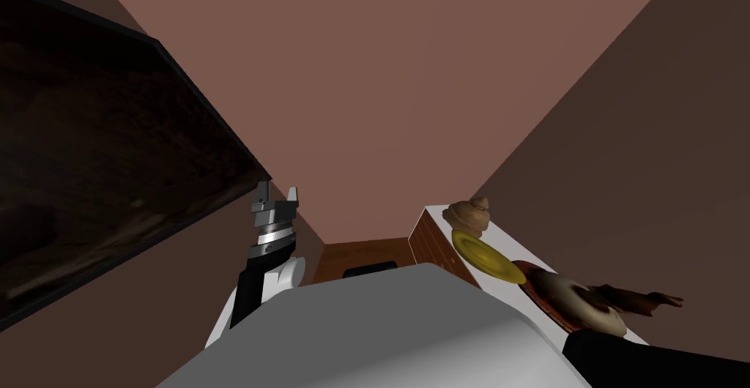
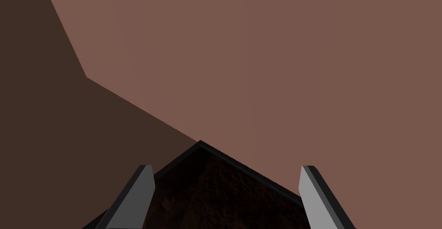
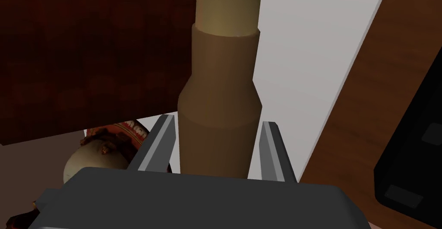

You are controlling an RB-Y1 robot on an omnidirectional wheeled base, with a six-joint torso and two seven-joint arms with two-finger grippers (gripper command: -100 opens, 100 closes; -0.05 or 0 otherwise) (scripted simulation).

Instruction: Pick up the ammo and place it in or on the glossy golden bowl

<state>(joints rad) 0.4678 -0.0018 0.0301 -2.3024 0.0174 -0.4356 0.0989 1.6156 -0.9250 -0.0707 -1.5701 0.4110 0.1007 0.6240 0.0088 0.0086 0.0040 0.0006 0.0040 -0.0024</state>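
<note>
My right gripper (image 3: pixel 218 119) has its fingers open on either side of the ammo (image 3: pixel 220 88) — a tan, bottle-necked cartridge standing straight out between them, with the white counter top (image 3: pixel 302 45) behind it. In the head view the golden bowl (image 1: pixel 487 258) sits on that counter between a brown spiral shell (image 1: pixel 471 214) and a reddish plate (image 1: pixel 543 301) (its load I can't identify). My left gripper (image 1: pixel 278 192) is raised beside a dark framed picture (image 1: pixel 110 149) — fingers well apart
</note>
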